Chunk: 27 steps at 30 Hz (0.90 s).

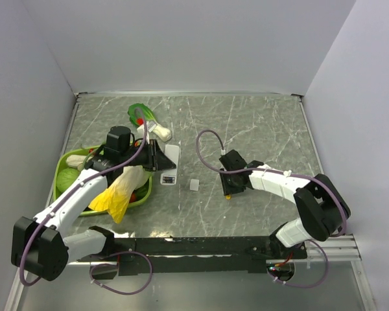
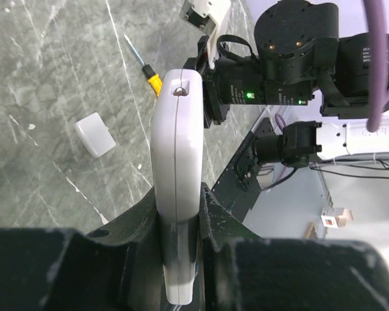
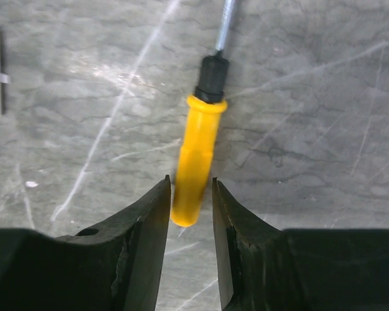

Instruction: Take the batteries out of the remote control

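My left gripper [image 2: 180, 189] is shut on the white remote control [image 2: 176, 149], which it holds on edge so that the side seam faces the wrist camera. From above, the remote control [image 1: 172, 155] sticks out of the left gripper [image 1: 159, 157] at centre left, with a dark patch on its near end. The batteries are hidden. My right gripper [image 3: 190, 183] is closing around the end of a yellow screwdriver [image 3: 198, 155] that lies on the table. The top view shows this gripper [image 1: 228, 190] at centre right.
A small grey cover piece [image 1: 194, 184] lies on the marble table between the two grippers. A green bowl [image 1: 60, 163] of toy vegetables and a yellow and white toy cabbage sit at the left. A green and red toy [image 1: 141, 115] lies behind them.
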{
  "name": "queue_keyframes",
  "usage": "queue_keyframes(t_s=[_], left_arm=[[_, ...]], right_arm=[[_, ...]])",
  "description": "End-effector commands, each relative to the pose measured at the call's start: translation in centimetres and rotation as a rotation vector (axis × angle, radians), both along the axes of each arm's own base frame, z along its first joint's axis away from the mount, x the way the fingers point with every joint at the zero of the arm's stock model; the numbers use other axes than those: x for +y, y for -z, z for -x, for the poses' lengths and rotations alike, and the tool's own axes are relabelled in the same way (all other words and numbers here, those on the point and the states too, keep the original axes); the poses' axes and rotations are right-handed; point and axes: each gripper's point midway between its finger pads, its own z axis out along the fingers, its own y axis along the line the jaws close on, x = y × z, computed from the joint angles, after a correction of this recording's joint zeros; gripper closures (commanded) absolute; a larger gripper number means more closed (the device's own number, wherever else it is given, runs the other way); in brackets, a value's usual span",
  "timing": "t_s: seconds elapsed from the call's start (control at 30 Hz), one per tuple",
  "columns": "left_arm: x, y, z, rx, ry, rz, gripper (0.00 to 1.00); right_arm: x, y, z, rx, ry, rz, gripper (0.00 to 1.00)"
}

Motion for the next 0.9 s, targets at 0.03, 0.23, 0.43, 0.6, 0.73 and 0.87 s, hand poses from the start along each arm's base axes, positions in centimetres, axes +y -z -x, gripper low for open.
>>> queue_keyframes(t_s=[0.03,0.23,0.43,0.6,0.73,0.87], left_arm=[[-0.4,-0.7,0.0,-0.036,0.05,0.033,0.99],[0.3,-0.6,-0.5,-0.056,-0.011,-0.005,0.9],[0.3,0.9,-2.2,0.043,-0.075,-0.054,0.99],[1.2,0.1,-4.3,0.049,-0.207,-0.084,0.99],[1.3,-1.6,-6.3,0.061,-0.296,-0.072,0.99],[0.6,-1.7,-7.4,0.098,-0.307,-0.048,0.99]], right_arm=[[-0.6,1.1,0.2,0.0,0.046,0.043,0.6],[-0.4,1.1,0.0,-0.008,0.04,0.052,0.74],[0.7,-2.2,-0.8,-0.104,-0.031,0.003,1.0],[1.1,-7.2,-1.4,-0.263,-0.183,-0.01,1.0],[1.4,-12.1,-2.2,-0.508,-0.375,-0.027,1.0],[0.4,-14.6,-2.8,-0.688,-0.437,0.019,1.0]])
